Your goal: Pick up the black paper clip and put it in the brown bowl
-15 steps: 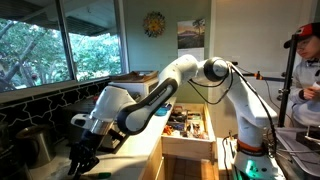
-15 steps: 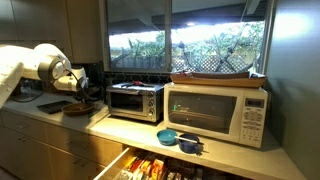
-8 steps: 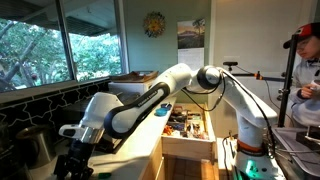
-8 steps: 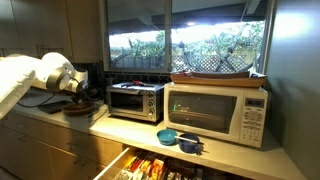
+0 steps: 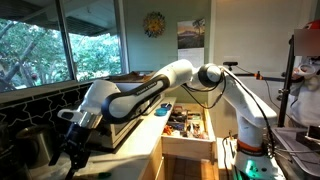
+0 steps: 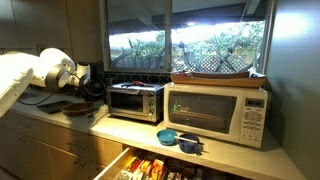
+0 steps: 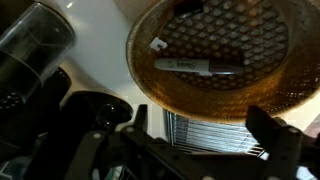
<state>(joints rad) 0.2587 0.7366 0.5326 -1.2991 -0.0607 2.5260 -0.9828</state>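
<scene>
In the wrist view the brown woven bowl fills the upper half. Inside it lie a light grey marker with a dark cap and, just to its upper left, a small white thing with a dark notch. My gripper hangs just above the bowl's near rim, open, with nothing between its fingers. In an exterior view the gripper sits over the dark bowl at the counter's left end. From the opposite side the gripper points down and the bowl is hidden.
A toaster oven and a white microwave stand along the counter, with blue bowls in front and an open drawer below. A black cylinder stands left of the bowl, a ribbed rack below it.
The jaws have gone from partly open to wide open over the bowl. The arm has shifted a little and lifted slightly.
</scene>
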